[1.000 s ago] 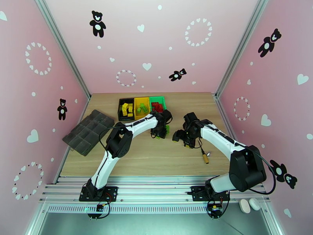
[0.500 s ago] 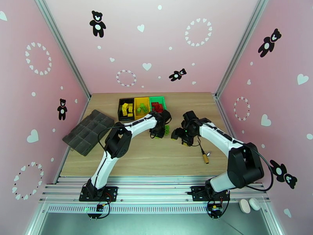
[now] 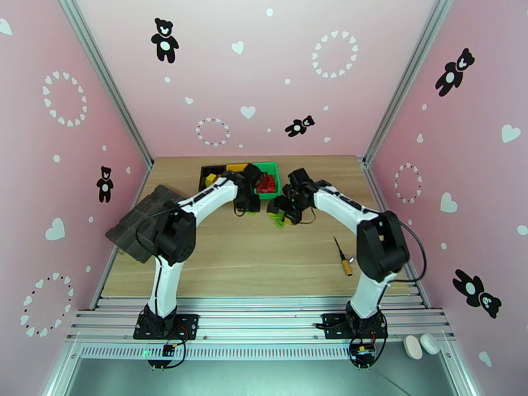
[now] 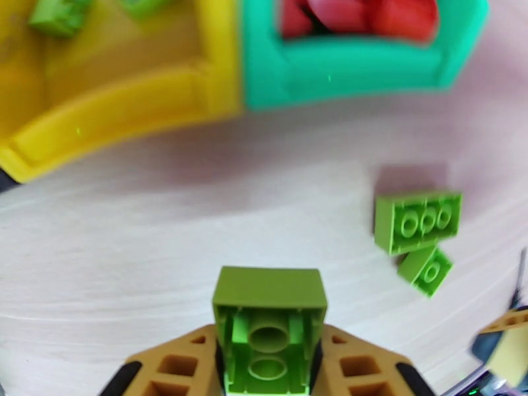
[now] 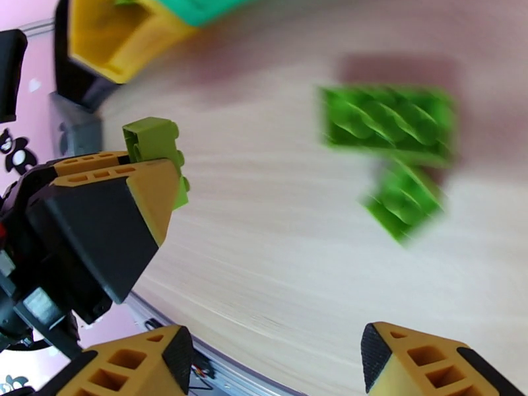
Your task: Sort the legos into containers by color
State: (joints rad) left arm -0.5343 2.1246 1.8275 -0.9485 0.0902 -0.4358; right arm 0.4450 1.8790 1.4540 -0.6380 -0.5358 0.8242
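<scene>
Between the tips of our left pincer (image 4: 267,354) we gripped a green brick (image 4: 269,298); next, we judged, came the drop into the yellow bin (image 4: 119,120) ahead-left. Our right pincer (image 5: 277,348) gaped near loose bricks (image 5: 389,123).

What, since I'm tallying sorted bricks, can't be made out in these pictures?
- Yellow plastic bin: top view, left arm covers most of it; contents uncountable.
- Red studded bricks in green plastic bin: left wrist view, cut off by top edge.
- Two loose green bricks: right wrist view, motion-blurred; studs unclear.
</scene>
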